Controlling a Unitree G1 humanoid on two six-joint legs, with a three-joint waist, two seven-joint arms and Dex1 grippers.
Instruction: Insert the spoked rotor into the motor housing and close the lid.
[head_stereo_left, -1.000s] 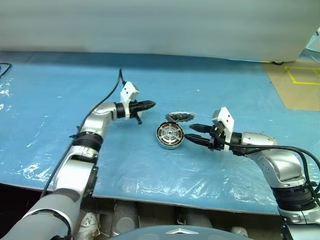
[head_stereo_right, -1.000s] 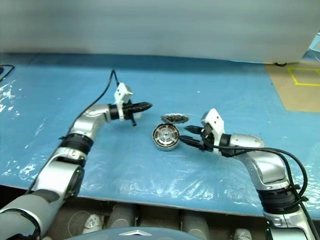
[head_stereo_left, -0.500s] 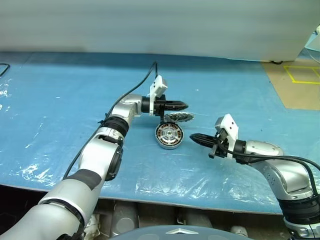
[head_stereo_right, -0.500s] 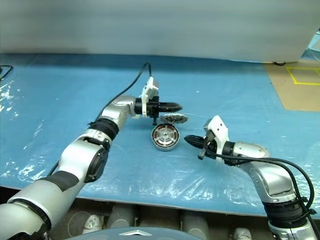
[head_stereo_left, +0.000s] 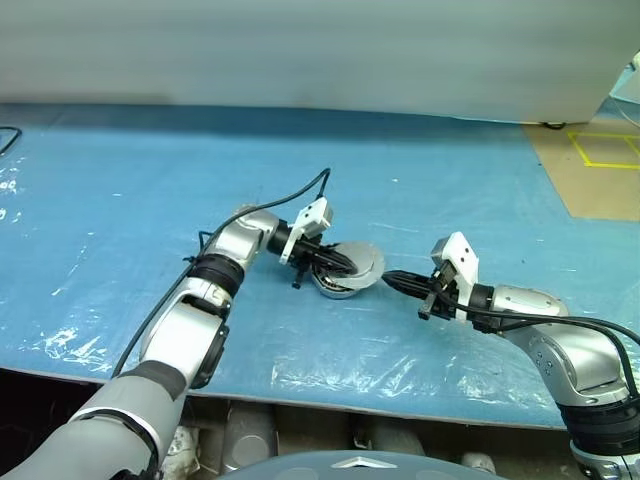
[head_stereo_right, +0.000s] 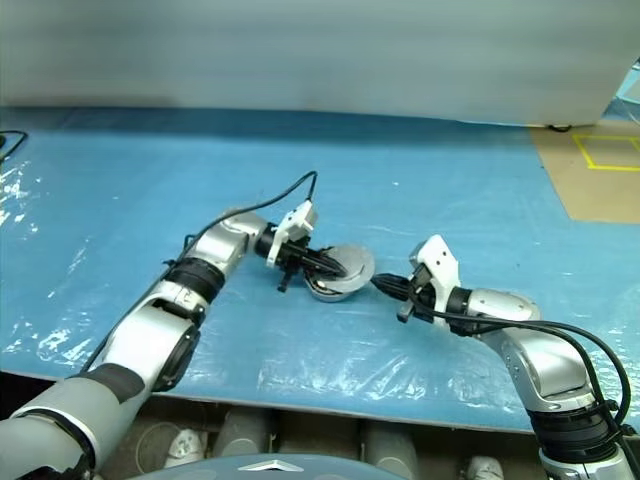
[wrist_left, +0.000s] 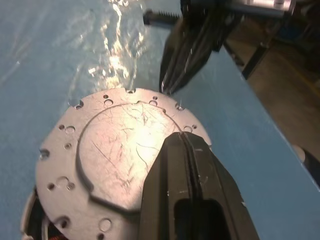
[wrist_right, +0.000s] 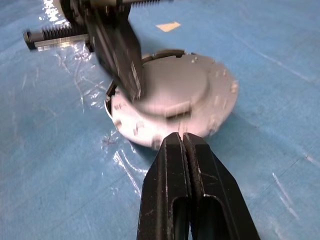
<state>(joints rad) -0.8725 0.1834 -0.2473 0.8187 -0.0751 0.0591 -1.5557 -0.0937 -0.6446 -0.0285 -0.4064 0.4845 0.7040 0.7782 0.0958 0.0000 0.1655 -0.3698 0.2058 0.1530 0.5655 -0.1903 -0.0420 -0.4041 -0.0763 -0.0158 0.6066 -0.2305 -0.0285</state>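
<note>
The lid, a smooth silver disc with small holes round its rim, lies on top of the motor housing. The housing's dark rim and copper windings peek out beneath it. The lid looks slightly off-centre. My left gripper is shut, and its fingertips rest on the lid's top face. My right gripper is shut too, empty, with its tip just off the lid's rim on the right. The spoked rotor is hidden.
Everything sits on a blue sheet under crinkled clear plastic. The table's front edge runs close below my arms. Tan floor with yellow tape lies at the far right, and a black cable at the far left.
My left gripper swung right and toward me, over the housing. The lid, which stood just behind the housing, now lies over it. My right gripper closed and drew slightly away from the housing.
</note>
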